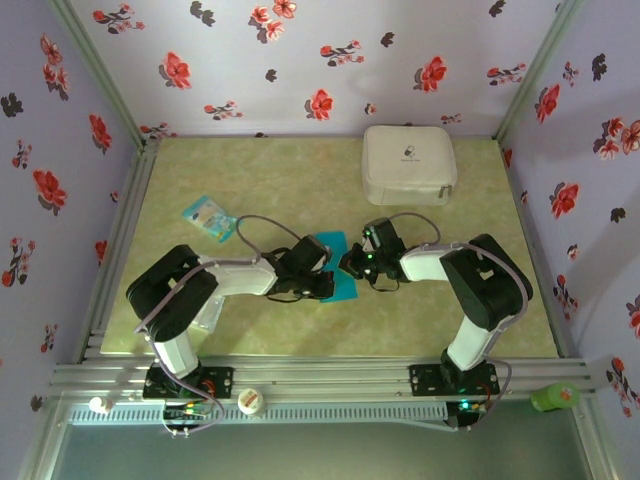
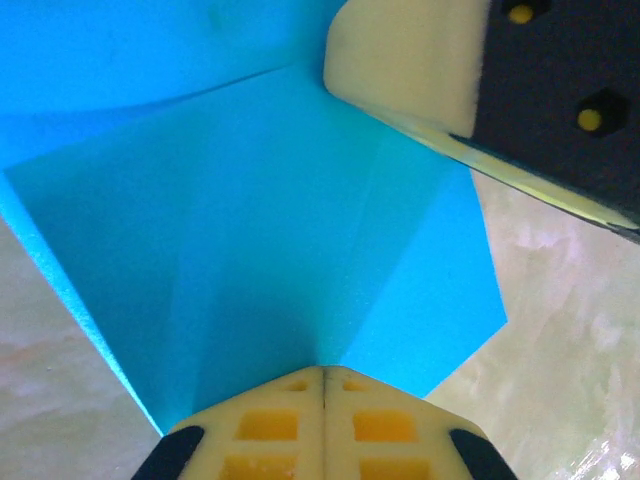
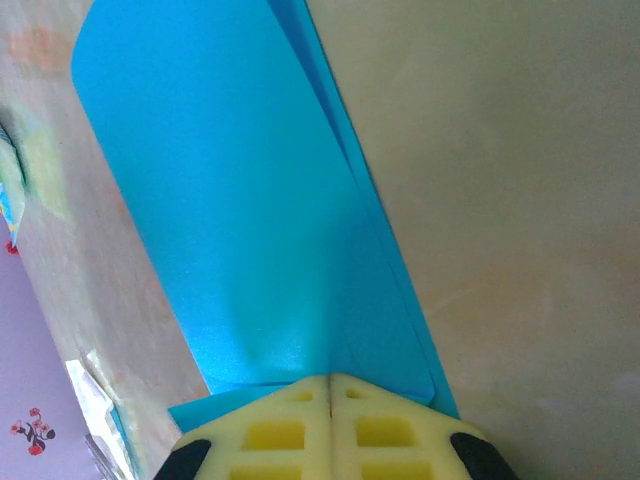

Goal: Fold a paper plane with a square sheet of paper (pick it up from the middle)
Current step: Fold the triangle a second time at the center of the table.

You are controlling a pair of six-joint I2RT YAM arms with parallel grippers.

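The square sheet of paper, teal and partly creased, lies at the middle of the tabletop, center frame. The left pincer is closed on its near edge where the creases meet. The right pincer is closed, pinching a curled edge. A white case sits upper right, and a pale-blue packet lies at left.

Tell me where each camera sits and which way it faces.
Top external: above and behind the arm bases, facing down on the table; both arms reach over the teal paper.
Left wrist: on the left arm, facing along the shut left gripper onto the paper; the other arm's finger at upper right.
Right wrist: on the right arm, facing along the shut right gripper onto the paper.
Shared: all three show the paper.
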